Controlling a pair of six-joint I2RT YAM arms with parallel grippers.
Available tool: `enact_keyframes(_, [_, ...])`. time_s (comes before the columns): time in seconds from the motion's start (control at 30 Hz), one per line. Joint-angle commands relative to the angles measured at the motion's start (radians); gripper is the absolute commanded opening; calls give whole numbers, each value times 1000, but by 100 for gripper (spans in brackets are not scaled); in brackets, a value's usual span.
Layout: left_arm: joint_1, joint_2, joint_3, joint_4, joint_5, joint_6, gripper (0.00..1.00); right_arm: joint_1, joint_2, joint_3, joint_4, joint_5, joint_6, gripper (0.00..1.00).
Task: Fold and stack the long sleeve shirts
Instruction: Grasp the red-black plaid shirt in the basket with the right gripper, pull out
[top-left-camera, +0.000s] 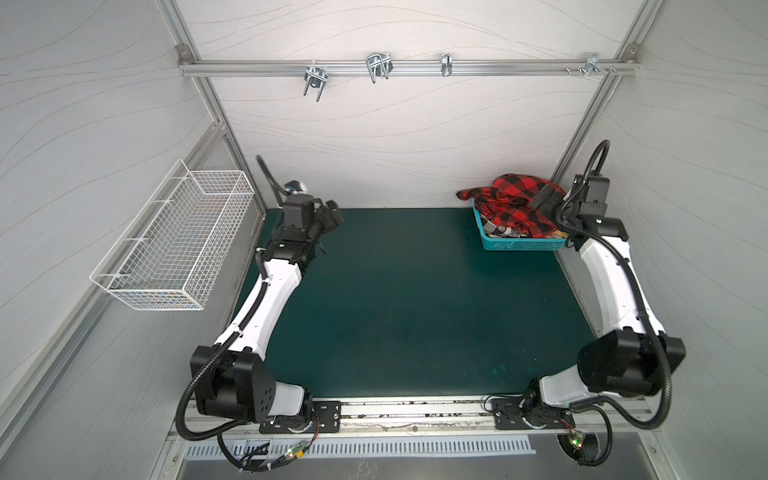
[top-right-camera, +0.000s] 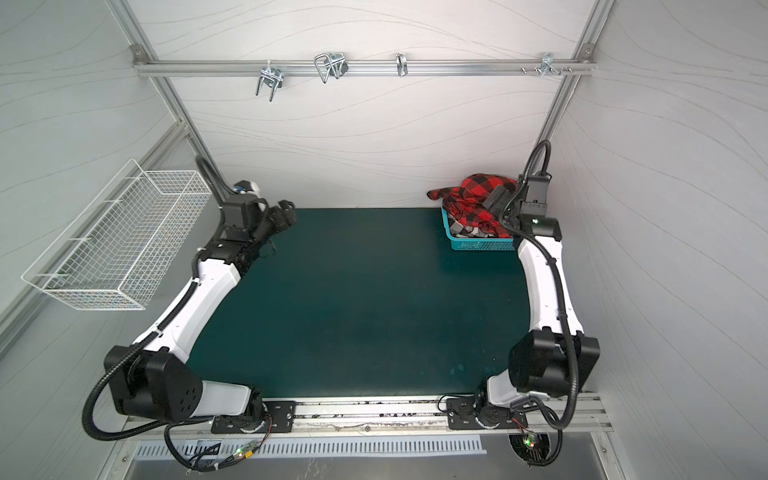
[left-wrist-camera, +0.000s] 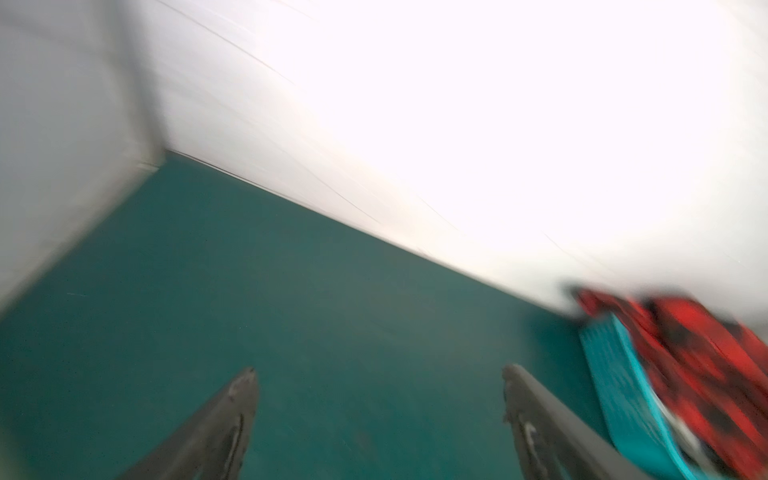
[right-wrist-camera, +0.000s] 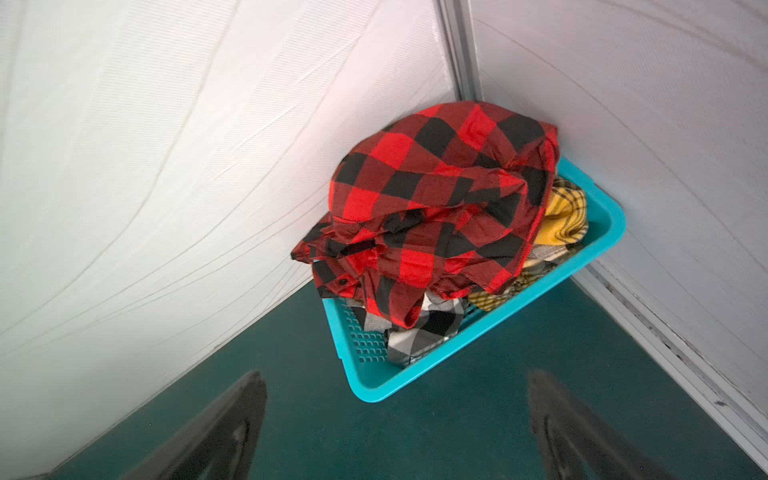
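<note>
Green mat (top-left-camera: 395, 311) fills both top views; at its one o'clock corner a teal basket (top-left-camera: 519, 246) holds the long sleeve shirts (top-left-camera: 515, 193), crumpled, none folded or stacked yet. Left wrist view: left gripper (left-wrist-camera: 379, 372) spread, empty. Right wrist view: right gripper (right-wrist-camera: 397, 378) spread, empty, facing the red-and-black shirt (right-wrist-camera: 436, 187) heaped over the black-and-white shirt (right-wrist-camera: 415, 338) and yellow shirt (right-wrist-camera: 565, 216). No writing readable

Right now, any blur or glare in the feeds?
Left wrist view: motion-blurred throughout, wall blown out white, red-and-black shirt and teal basket smeared. Right wrist view: shirt sharp, right gripper soft-edged. Both top views: sharp, evenly lit.
</note>
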Motion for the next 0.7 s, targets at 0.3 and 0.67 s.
enact_keyframes(0.3, [-144,24,-102,-201,5,-1,91,9,542,483,-400,-111,-44,73])
enact_keyframes(0.67, [-144,82,-77,-190,20,-12,87,20,730,683,-411,-174,-53,13])
